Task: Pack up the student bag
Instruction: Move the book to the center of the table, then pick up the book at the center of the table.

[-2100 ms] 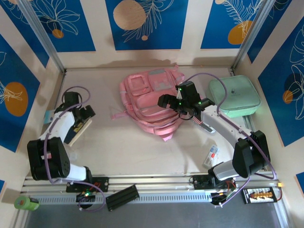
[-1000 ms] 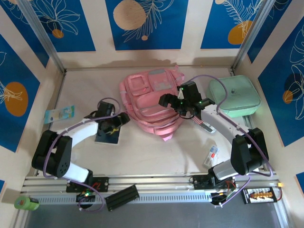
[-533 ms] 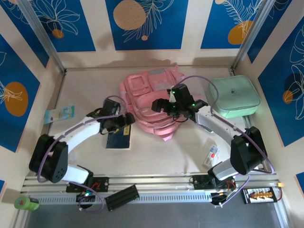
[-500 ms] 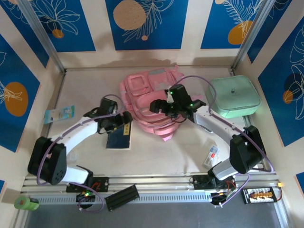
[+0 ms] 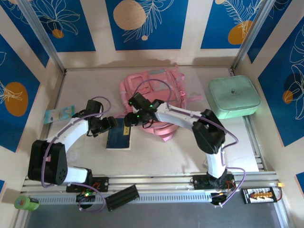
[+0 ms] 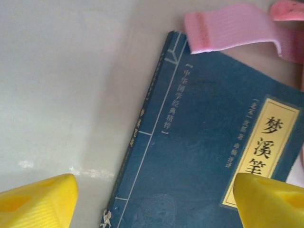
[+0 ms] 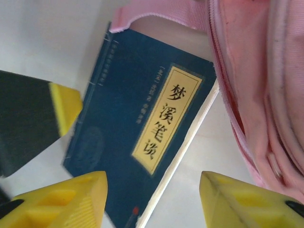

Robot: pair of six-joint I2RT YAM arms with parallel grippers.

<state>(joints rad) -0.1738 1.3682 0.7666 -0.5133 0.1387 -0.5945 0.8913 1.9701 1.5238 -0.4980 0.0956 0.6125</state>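
The soft fabric backpack (image 5: 164, 85) is pink. The thin rectangular book (image 5: 118, 138) is dark blue with a yellow title label (image 7: 164, 118). The rounded case (image 5: 234, 96) is mint green.

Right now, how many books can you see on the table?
1. The blue book lies flat on the table, at the left side of the pink backpack, with a pink strap over one corner. Others could be hidden inside or under the backpack.

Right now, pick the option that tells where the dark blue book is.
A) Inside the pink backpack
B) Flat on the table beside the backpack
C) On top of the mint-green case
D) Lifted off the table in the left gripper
B: the blue book lies cover-up on the table right beside the pink backpack, with a pink strap end overlapping one corner.
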